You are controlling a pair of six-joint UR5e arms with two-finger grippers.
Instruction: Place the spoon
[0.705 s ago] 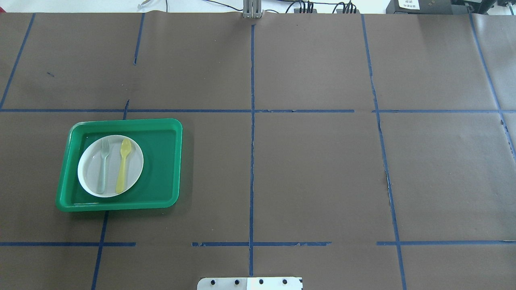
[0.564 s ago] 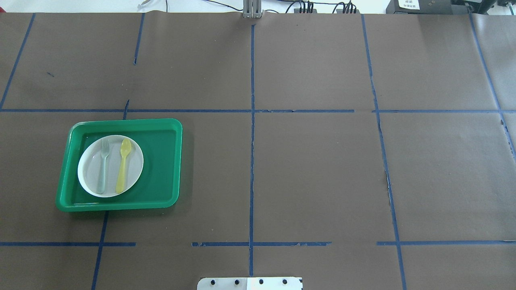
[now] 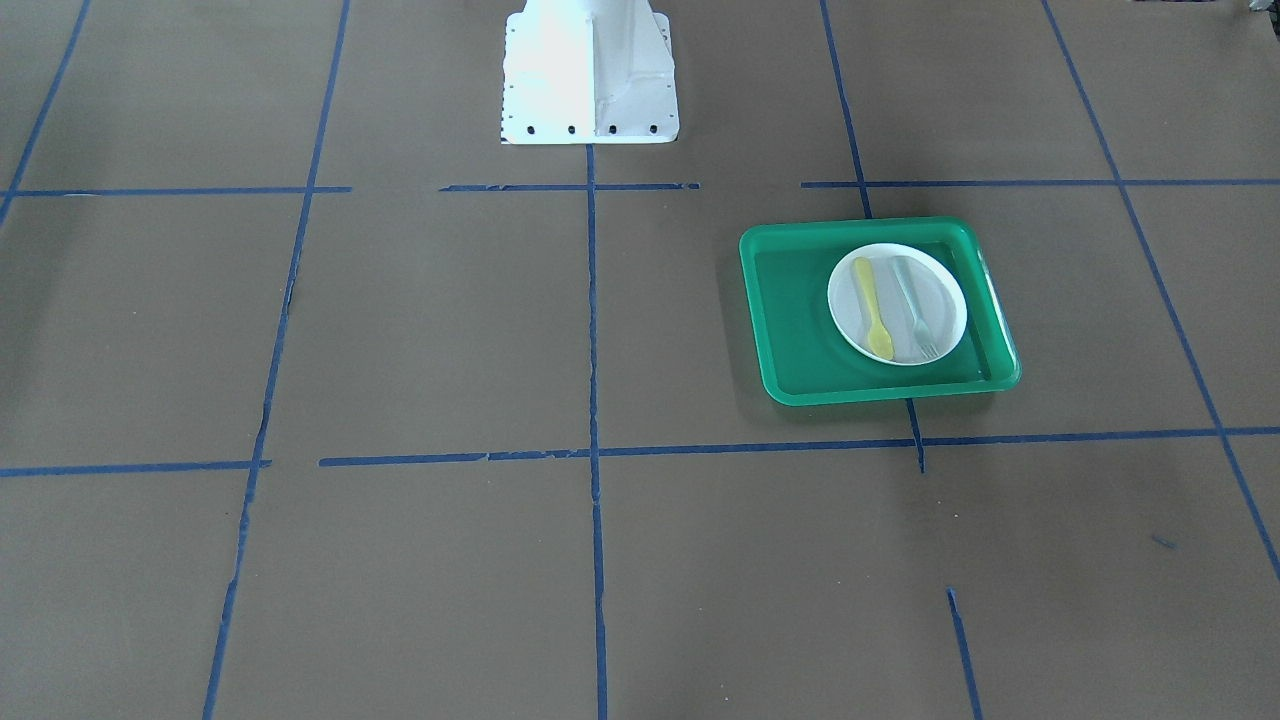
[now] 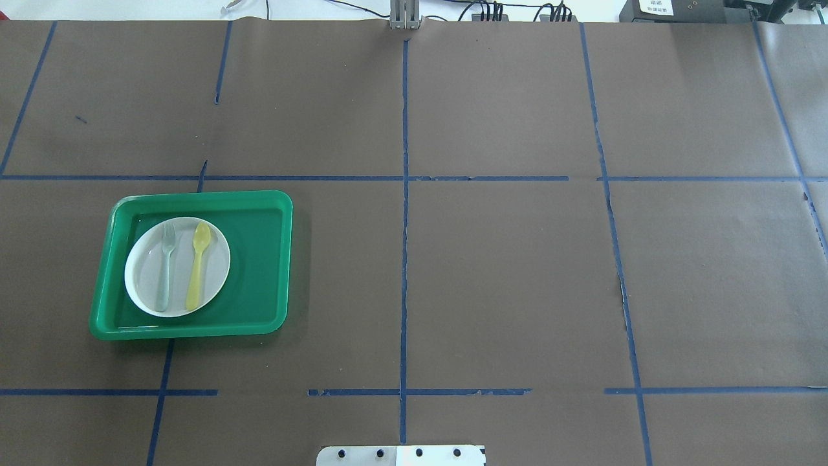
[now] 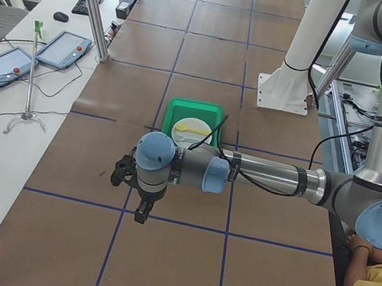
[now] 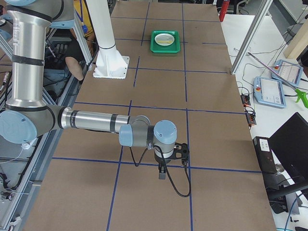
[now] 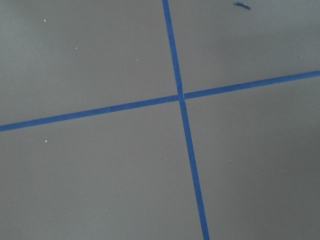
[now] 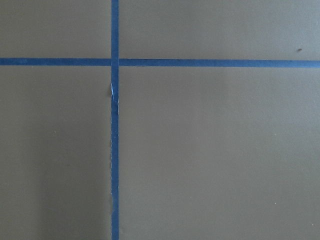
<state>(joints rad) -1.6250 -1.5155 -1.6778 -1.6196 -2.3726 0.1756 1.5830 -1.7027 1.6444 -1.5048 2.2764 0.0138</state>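
Firstly, the table point(image 4: 517, 291): brown paper covering, ruled into large squares by blue tape lines point(image 4: 404, 259), several of them torn or broken off short.

Left arm point(image 5: 273, 178): silver tube with blue joint caps, stretched out level above the table in the left side view, wrist turned downward.

Right arm point(image 6: 91, 120): same make, held in the same low, level pose in the right side view, a black cable looping from its wrist.

Pedestal point(image 3: 590, 70): white, bolted to the table at the robot's edge, on the centre tape line.

Tray point(image 4: 259, 259): green plastic, rounded corners, raised rim. It lies on the robot's left half of the table, well apart from both arms.

Plate point(image 4: 145, 272): white, round, resting inside the tray toward its outer side; the tray's inner side is bare green.

Left claw point(image 5: 139, 217): hangs over a tape crossing, holding nothing visible; I cannot tell whether it is open or closed.

Right claw point(image 6: 162, 175): hangs just above a tape line; its state likewise cannot be told.

Spoon point(image 4: 197, 265): yellow plastic, flat on the plate, its bowl pointing away from the robot, its handle end at the plate's near rim.

Fork point(image 4: 165, 265): pale grey-green, just beside the spoon and parallel to it, on the outer side, tines pointing the same way.
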